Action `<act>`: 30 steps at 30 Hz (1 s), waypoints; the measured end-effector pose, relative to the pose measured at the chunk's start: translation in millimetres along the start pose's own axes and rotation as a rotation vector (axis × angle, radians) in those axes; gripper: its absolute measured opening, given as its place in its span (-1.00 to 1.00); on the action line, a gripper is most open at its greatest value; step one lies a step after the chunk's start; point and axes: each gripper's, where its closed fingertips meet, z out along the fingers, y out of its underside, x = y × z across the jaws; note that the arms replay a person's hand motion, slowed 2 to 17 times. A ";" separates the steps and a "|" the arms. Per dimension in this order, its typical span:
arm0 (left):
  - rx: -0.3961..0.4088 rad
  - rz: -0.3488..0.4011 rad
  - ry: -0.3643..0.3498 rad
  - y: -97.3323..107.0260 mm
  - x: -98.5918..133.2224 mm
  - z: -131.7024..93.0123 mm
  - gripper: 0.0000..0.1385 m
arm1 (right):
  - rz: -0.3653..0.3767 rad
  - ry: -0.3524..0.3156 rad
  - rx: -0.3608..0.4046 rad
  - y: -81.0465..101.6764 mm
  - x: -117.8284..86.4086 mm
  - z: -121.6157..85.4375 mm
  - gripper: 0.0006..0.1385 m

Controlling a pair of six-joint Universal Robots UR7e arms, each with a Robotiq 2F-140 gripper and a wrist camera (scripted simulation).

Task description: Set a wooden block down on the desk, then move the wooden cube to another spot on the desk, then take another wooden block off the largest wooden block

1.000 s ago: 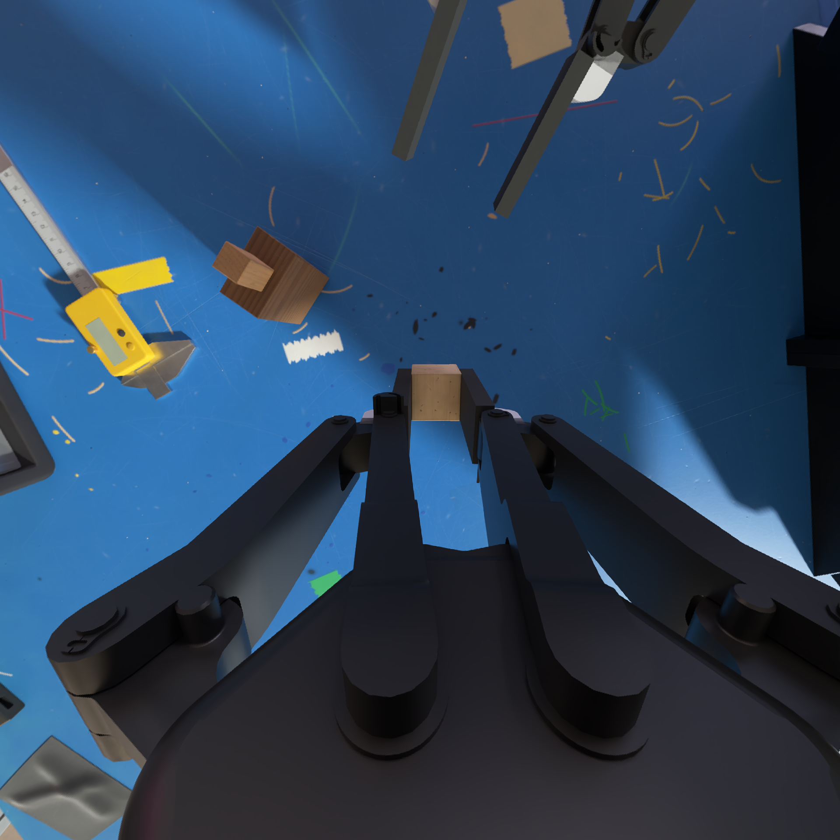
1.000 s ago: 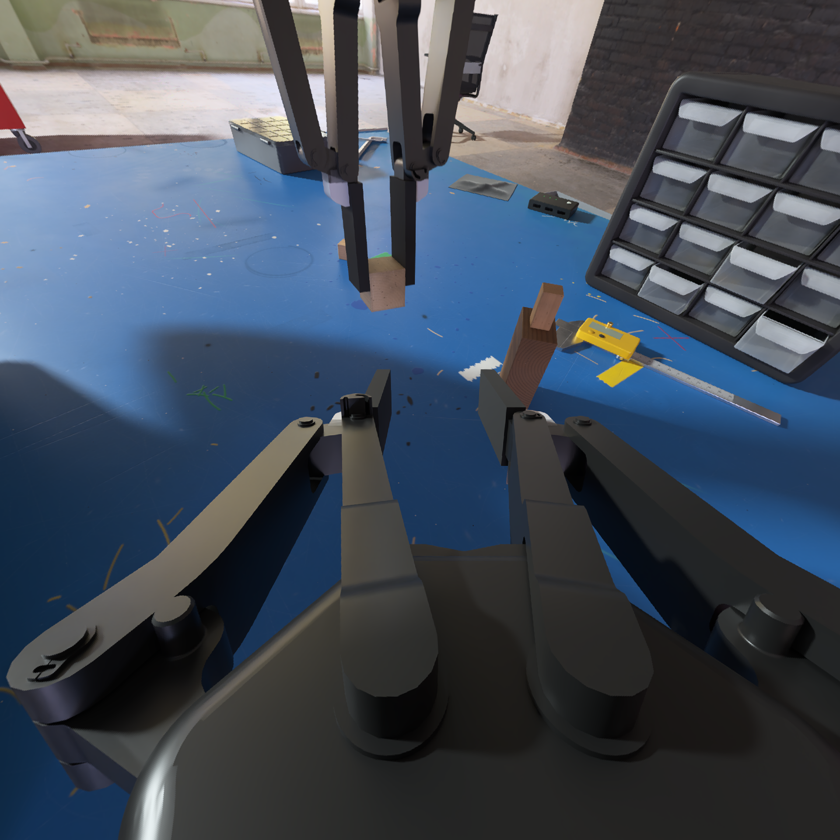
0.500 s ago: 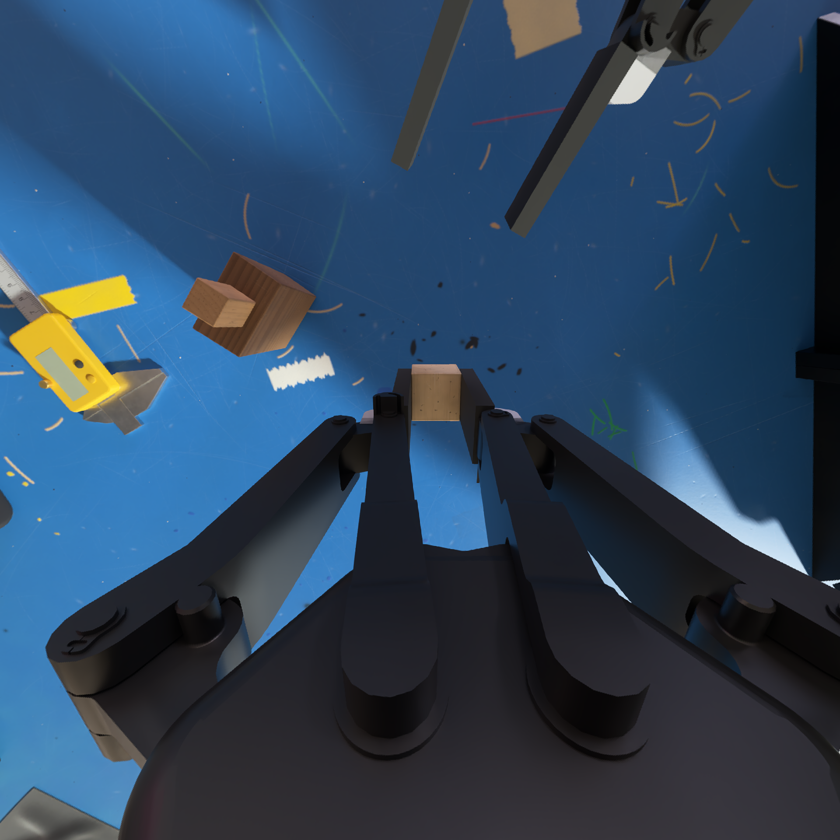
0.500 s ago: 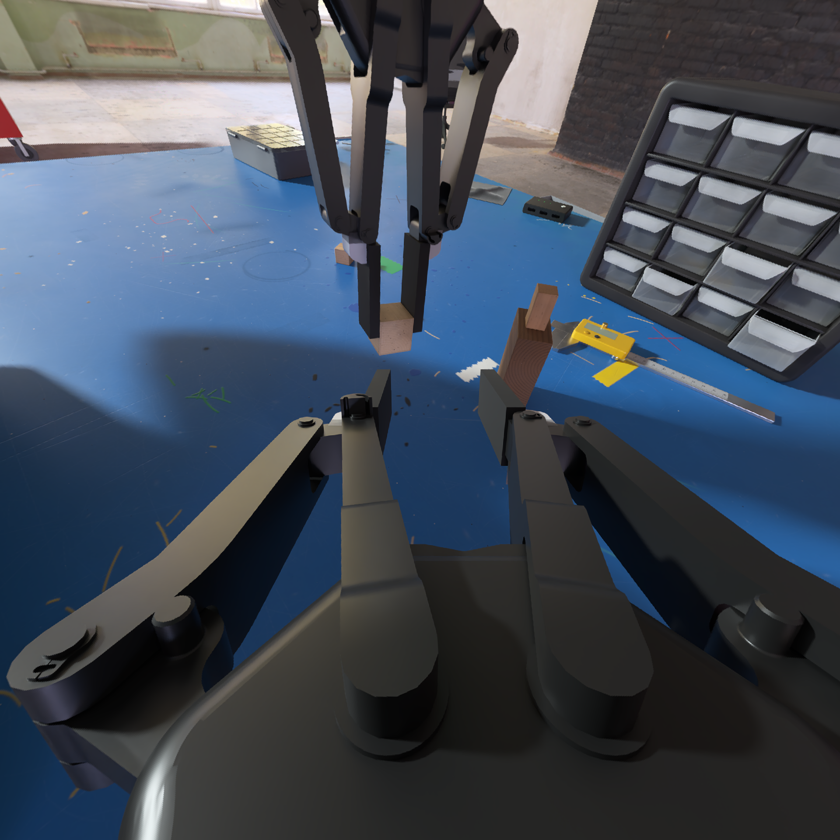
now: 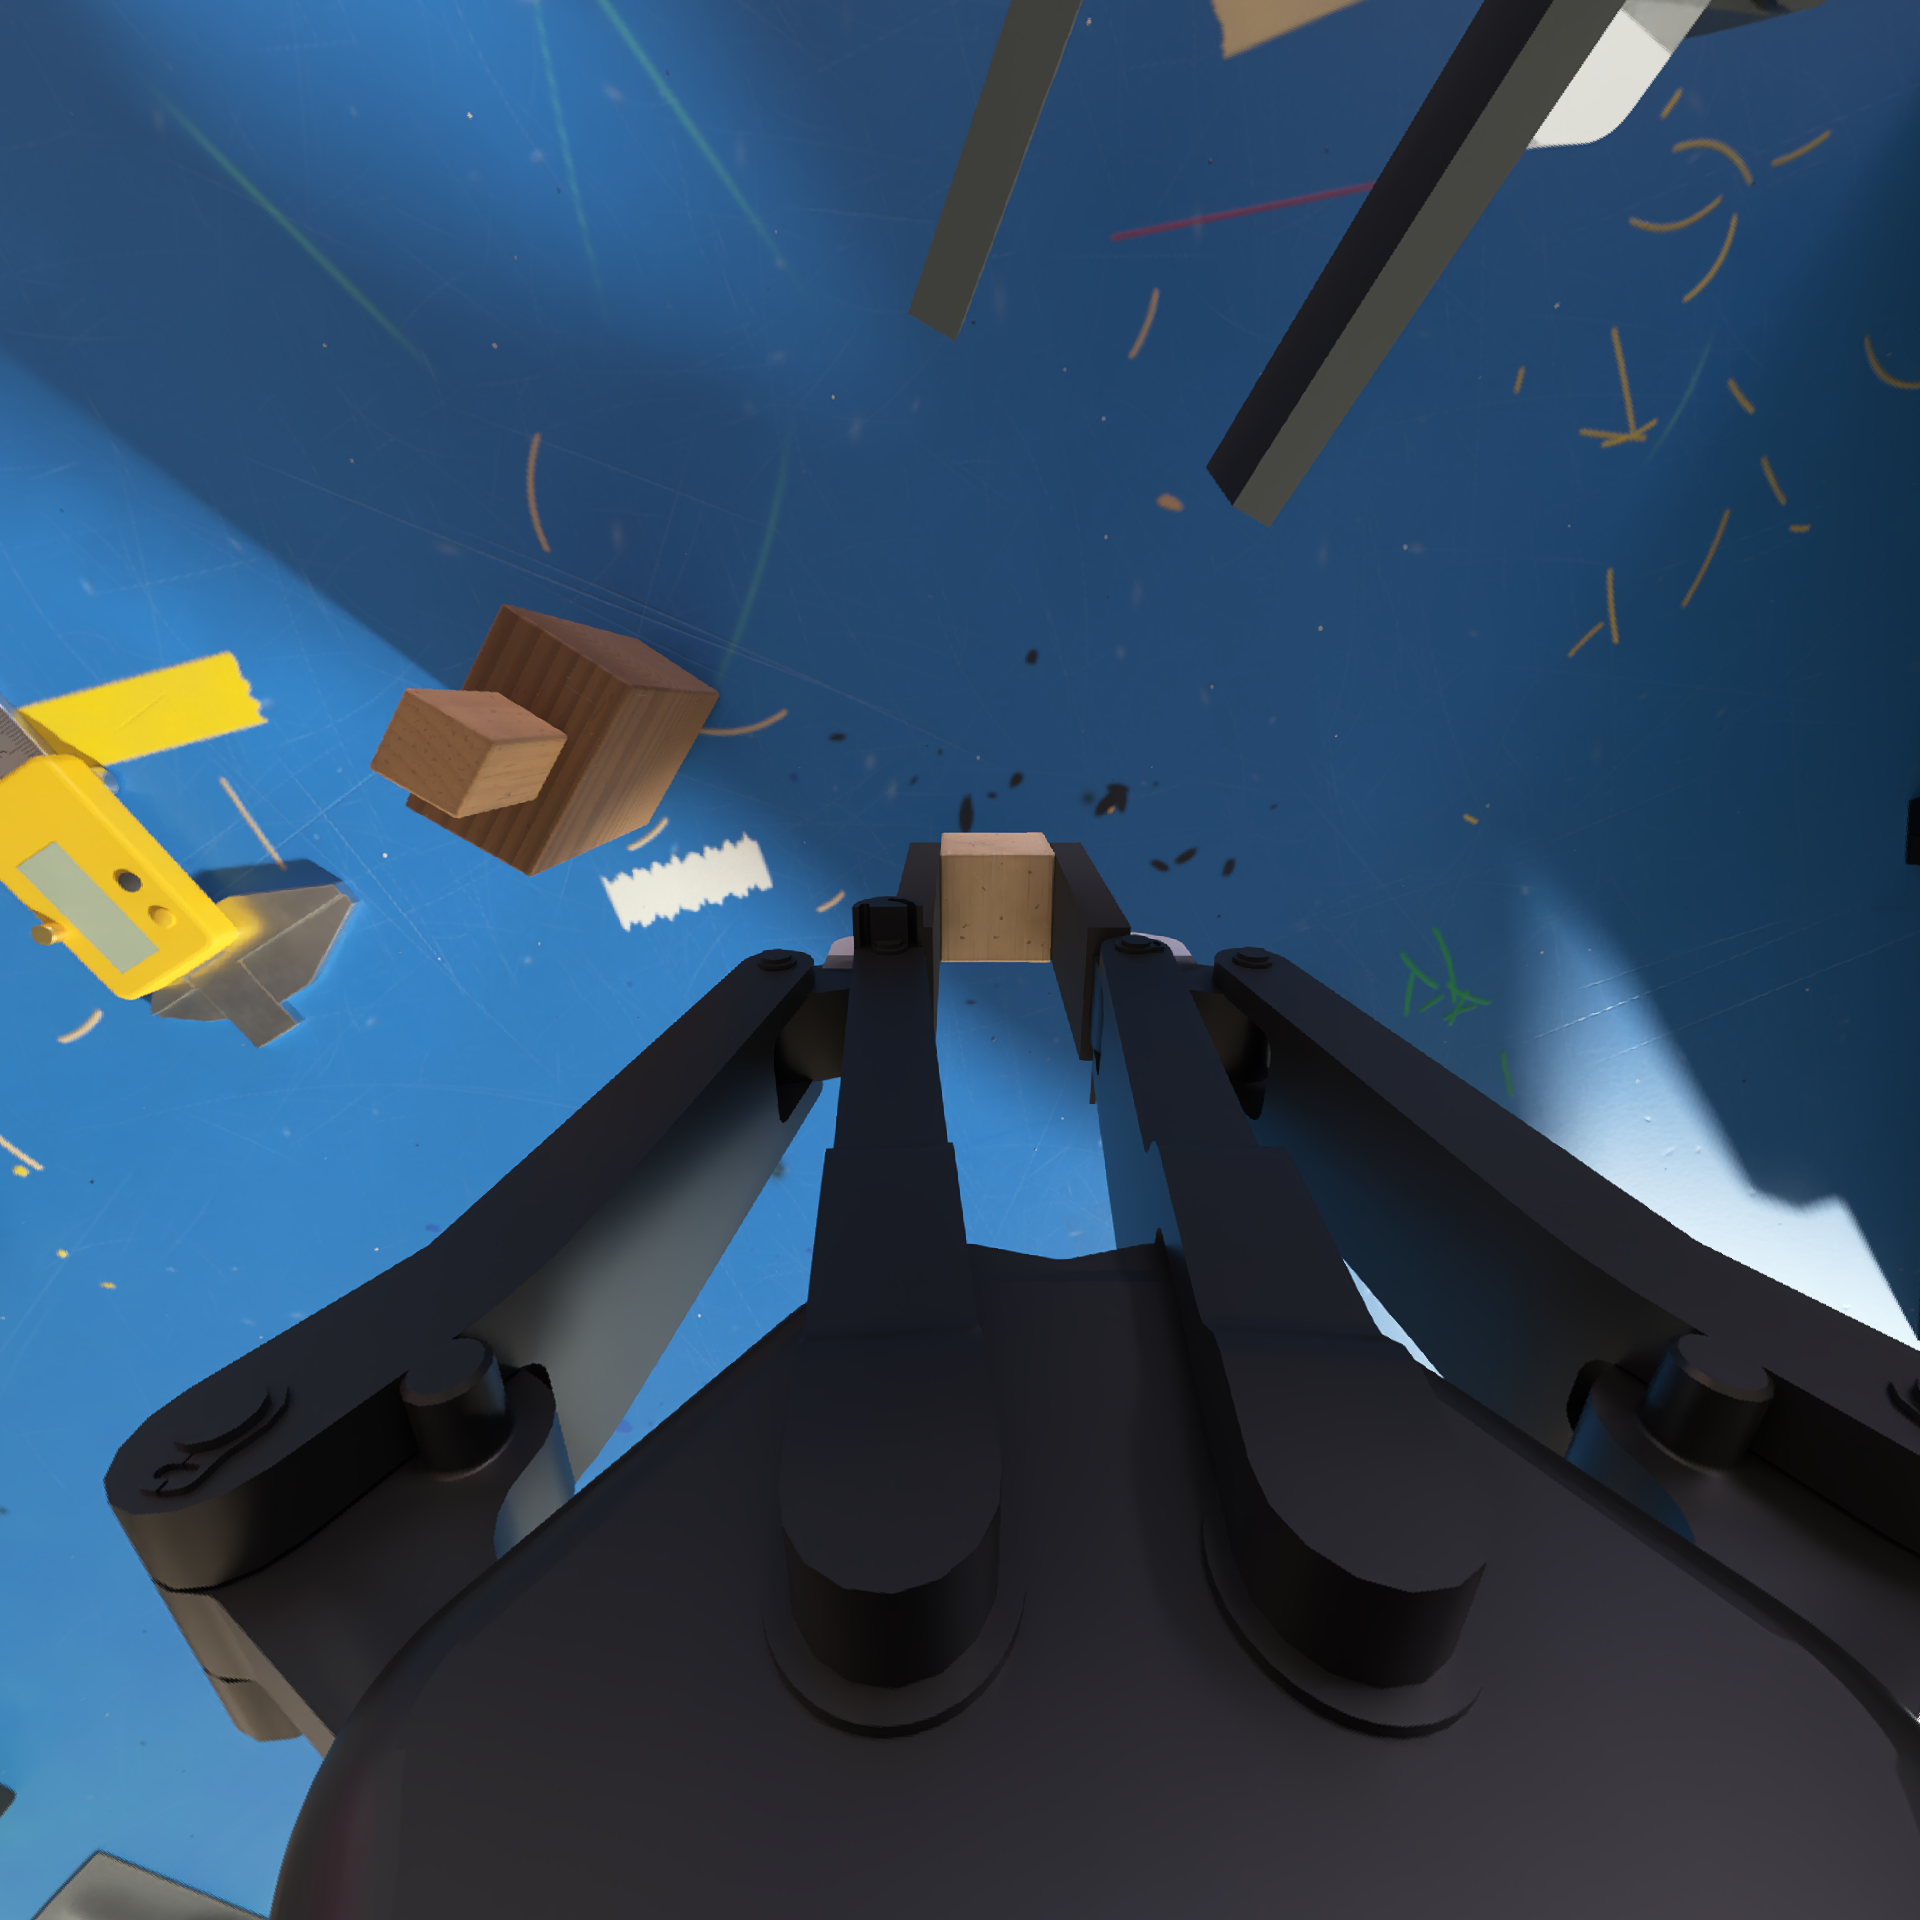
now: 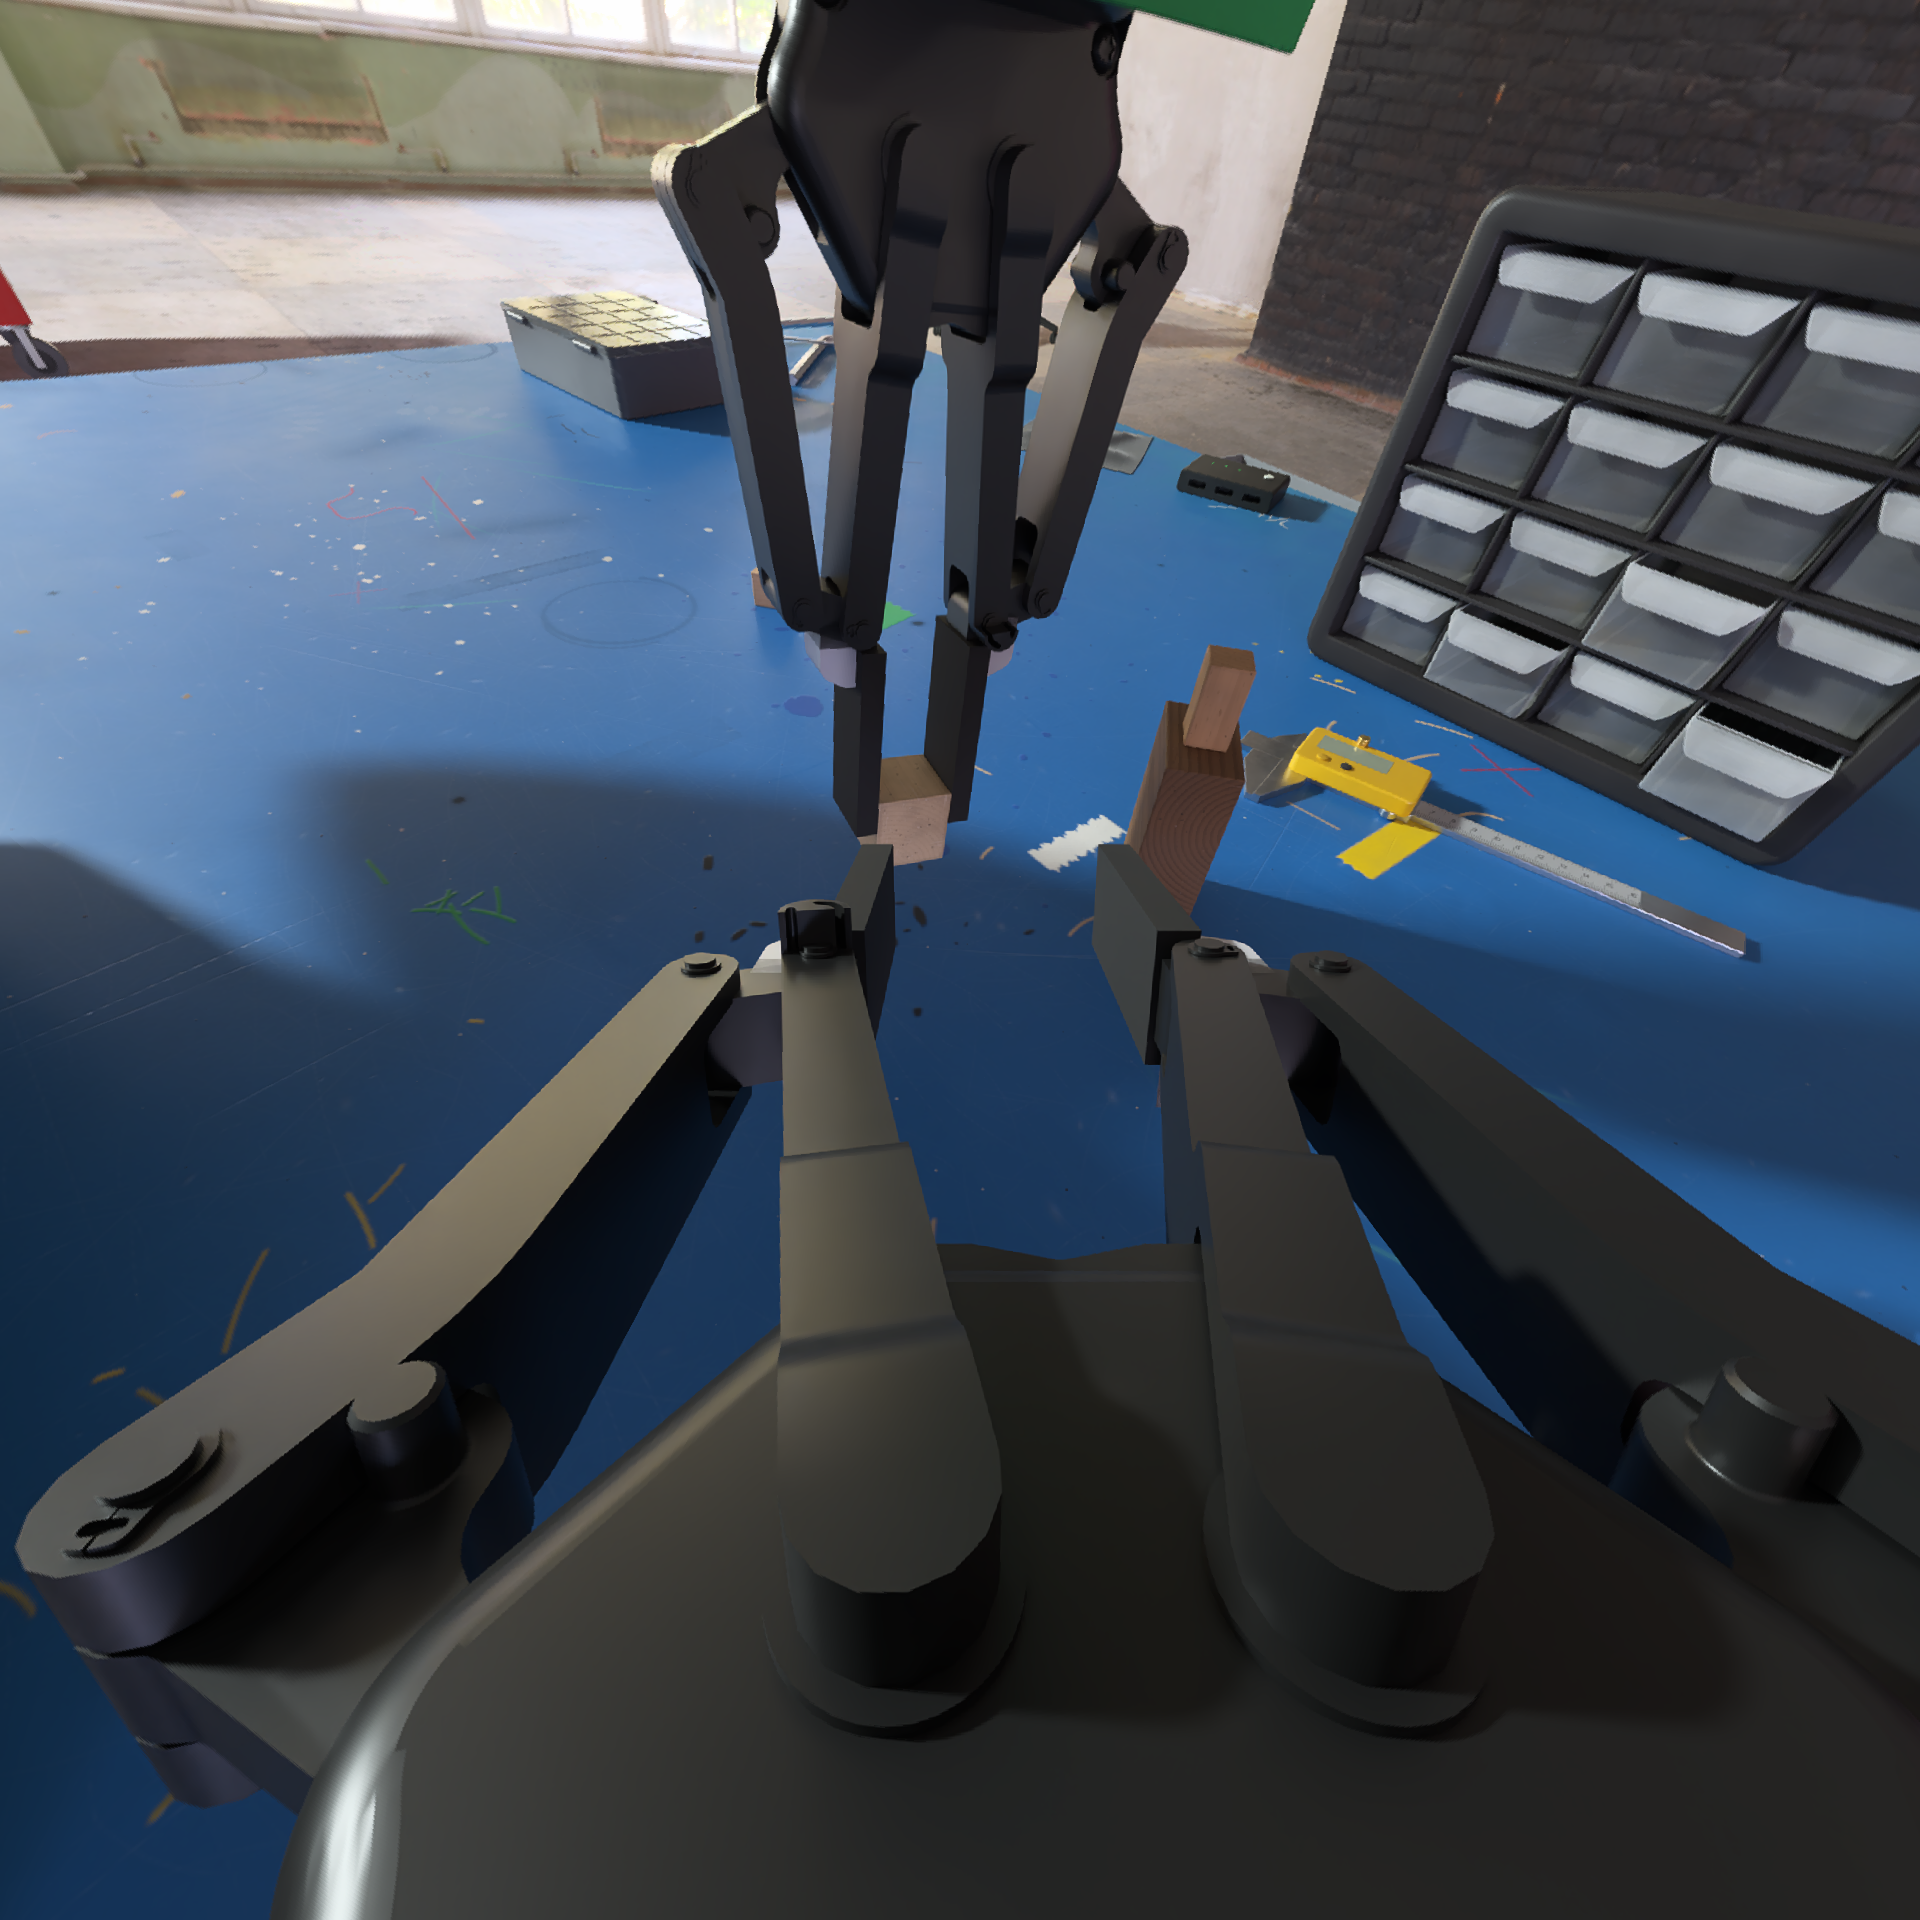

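Note:
My left gripper point(image 5: 995, 935) is shut on a light wooden cube point(image 5: 995, 896) and holds it low over the blue desk point(image 5: 1351, 727). I cannot tell if the cube touches the desk. In the right wrist view the cube point(image 6: 914, 816) sits between the left gripper's fingers point(image 6: 857, 748), just beyond my right gripper point(image 6: 997, 899), which is open and empty. A large dark wooden block point(image 5: 613, 727) stands to the left with a small lighter block point(image 5: 468, 750) on top. Both show in the right wrist view, the dark block point(image 6: 1184, 810) and the small block point(image 6: 1221, 696).
A yellow caliper point(image 6: 1361, 769) with a steel rule, yellow tape point(image 6: 1387, 847) and a white tape scrap point(image 6: 1075, 840) lie by the dark block. A black drawer organizer point(image 6: 1662, 520) leans at the right. A grey box point(image 6: 613, 348) sits at the back. Wood shavings litter the desk.
My left gripper has come down and toward the right gripper with the cube held in it. The right gripper has stayed open and moved only a little.

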 end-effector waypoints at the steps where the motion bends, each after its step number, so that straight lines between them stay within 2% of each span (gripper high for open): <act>1: -0.002 0.001 0.001 -0.1 -0.3 1.3 -0.60 | 0.001 0.001 0.000 0.1 0.4 -0.2 -0.26; 30: -0.034 0.034 -0.020 0.4 -4.9 23.8 -0.60 | 0.019 0.018 0.011 2.1 7.6 -4.4 -0.26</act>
